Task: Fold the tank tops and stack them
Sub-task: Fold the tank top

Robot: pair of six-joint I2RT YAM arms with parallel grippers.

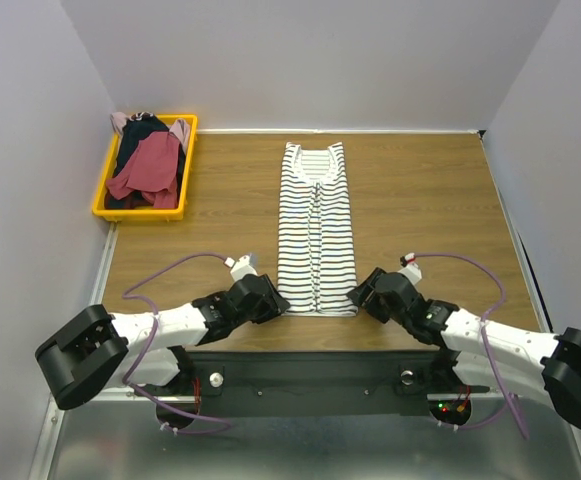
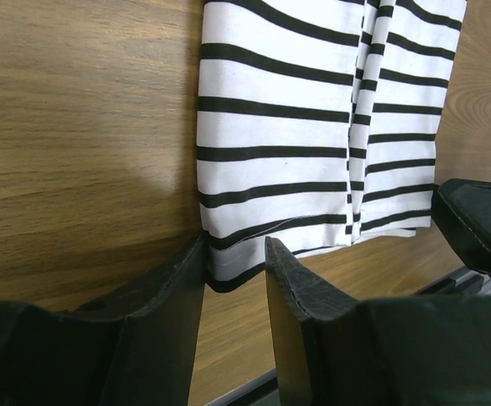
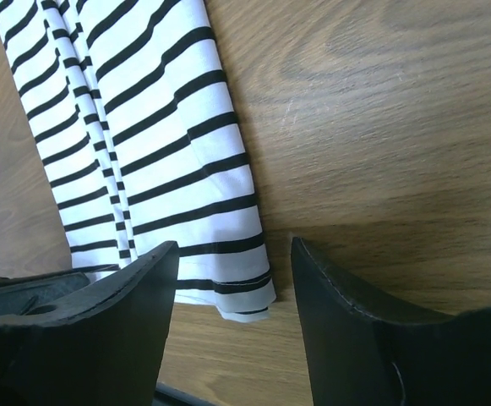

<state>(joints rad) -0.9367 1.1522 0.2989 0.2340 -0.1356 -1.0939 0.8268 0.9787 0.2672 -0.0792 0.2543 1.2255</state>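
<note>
Left end effector (image 2: 235, 247), right end effector (image 3: 235, 245): both agape beside striped tank top (image 1: 317, 215)

The left arm (image 1: 170, 325) and the right arm (image 1: 495, 340) extend low from their bases along the near edge of the surface (image 1: 420, 190), with forearms angled inward toward each other. The left gripper (image 1: 270, 298) sits left of centre, its jaws parted by a narrow gap. The right gripper (image 1: 362, 293) sits right of centre, its jaws standing wider apart. Both grippers point inward toward the tank top.

I see a white tank top (image 1: 317, 225) with thin black stripes; at ten o'clock, a yellow bin (image 1: 140, 215) with a dark red top (image 1: 150, 165).
</note>
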